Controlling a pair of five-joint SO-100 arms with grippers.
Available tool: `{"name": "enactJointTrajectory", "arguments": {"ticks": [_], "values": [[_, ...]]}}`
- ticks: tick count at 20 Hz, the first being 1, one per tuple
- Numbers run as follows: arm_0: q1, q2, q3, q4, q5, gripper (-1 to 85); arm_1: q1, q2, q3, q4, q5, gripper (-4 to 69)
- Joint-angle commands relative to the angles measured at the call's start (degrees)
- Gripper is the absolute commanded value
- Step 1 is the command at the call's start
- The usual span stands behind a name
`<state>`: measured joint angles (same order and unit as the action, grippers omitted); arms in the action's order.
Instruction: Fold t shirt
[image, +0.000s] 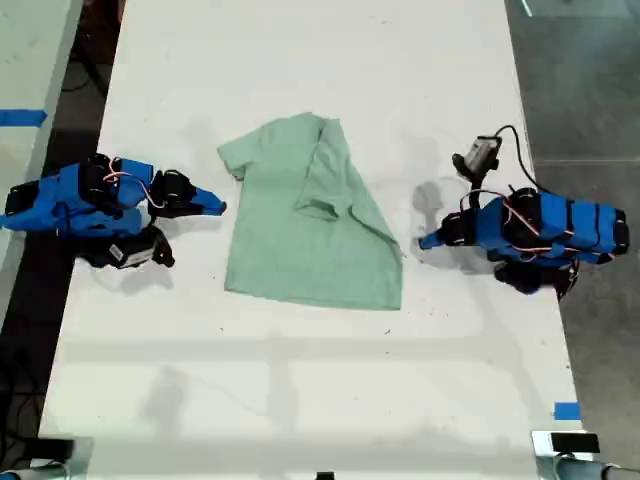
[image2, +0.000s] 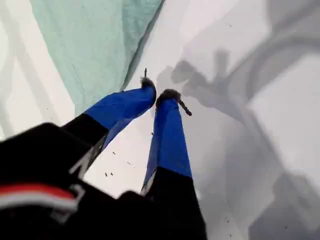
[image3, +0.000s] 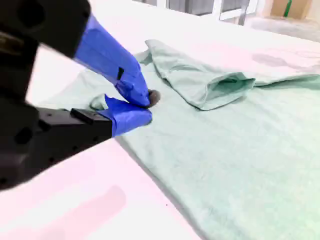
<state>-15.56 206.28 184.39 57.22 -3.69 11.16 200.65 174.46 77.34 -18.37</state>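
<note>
One white table (image: 300, 380), carrying a mint-green t shirt (image: 290, 250) flat at centre, one side folded over itself. At the exterior view's right, my first gripper (image: 425, 240), fingers drawn together, empty. At its left, my second gripper (image: 218, 207), fingers pressed together beside a sleeve.

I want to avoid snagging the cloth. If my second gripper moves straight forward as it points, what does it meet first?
The t shirt: my second gripper points across its near edge toward the folded-over flap. Its height above the cloth is unclear.
</note>
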Motion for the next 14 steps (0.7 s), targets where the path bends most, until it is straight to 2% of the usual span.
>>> {"name": "enactJointTrajectory", "arguments": {"ticks": [1,6,9,12,14], "values": [[1.32,0.44,-0.44,1.49,-0.26,0.0,-0.26,0.44,2.90,-0.26,0.97,4.4],[1.58,0.44,-1.32,2.72,-1.85,0.0,-0.18,0.44,2.90,-0.26,0.97,4.4],[0.97,0.09,-3.96,5.10,-6.86,-0.2,0.18,0.44,2.90,-0.26,0.70,4.4],[-0.35,-17.84,-20.57,9.23,-7.03,-0.2,0.26,0.44,2.90,-0.26,0.70,4.5],[-3.34,-34.80,-37.97,15.12,-4.04,-0.2,0.26,0.44,2.90,-0.26,0.53,4.5]]}}
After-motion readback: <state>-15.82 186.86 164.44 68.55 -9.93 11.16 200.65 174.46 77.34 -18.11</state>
